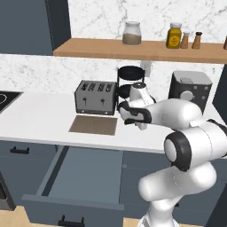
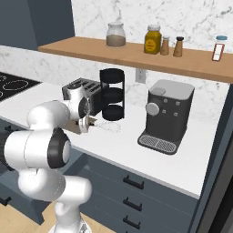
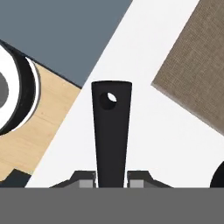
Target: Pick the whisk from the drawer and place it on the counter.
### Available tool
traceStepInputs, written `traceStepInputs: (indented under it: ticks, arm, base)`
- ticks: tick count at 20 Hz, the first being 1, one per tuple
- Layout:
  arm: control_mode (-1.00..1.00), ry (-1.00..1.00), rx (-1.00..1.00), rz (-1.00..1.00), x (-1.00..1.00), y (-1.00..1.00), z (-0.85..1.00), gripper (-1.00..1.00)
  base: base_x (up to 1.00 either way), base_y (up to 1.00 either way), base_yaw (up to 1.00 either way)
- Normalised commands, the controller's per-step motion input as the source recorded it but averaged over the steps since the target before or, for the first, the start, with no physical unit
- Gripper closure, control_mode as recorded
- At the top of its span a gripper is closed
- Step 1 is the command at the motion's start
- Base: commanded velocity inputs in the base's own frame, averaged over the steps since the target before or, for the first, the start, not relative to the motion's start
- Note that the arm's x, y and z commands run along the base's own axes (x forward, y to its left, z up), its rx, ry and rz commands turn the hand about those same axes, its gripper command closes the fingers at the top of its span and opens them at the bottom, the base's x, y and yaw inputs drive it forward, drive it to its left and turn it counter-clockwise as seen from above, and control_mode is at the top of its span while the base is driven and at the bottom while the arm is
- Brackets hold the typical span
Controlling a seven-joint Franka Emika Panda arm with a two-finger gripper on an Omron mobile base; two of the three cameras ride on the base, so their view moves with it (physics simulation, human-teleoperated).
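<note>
1. The whisk (image 3: pixel 111 131) was held clamped by its black handle between the jaws of the gripper (image 3: pixel 112 178).
2. It was poised above the white counter (image 3: pixel 144 65), beside the tan mat (image 3: pixel 197 74).
3. The drawer (image 1: pixel 84 177) was left open.

We see our arm bent at the elbow, forearm reaching forward, wrist turned down. Our gripper (image 3: pixel 112 178) points downward, fingers (image 3: pixel 86 183) clamped tight on a black handle between them.
</note>
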Motion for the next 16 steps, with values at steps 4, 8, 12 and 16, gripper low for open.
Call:
traceStepInputs:
  ticks: [4, 8, 12, 16]
  arm:
    - [-1.00, -0.02, -0.04, 0.04, 0.00, -0.28, -0.73, 1.00]
    - [-1.00, -0.14, -0.01, 0.08, 0.07, 0.00, -0.60, -1.00]
    - [-1.00, -0.16, -0.01, 0.05, 0.00, 0.02, -0.30, -1.00]
    - [-1.00, -0.11, 0.00, 0.00, -0.16, 0.01, 0.23, -1.00]
  base:
    - [0.00, 0.00, 0.00]
    - [0.00, 0.00, 0.00]
    - [0.00, 0.00, 0.00]
    - [0.00, 0.00, 0.00]
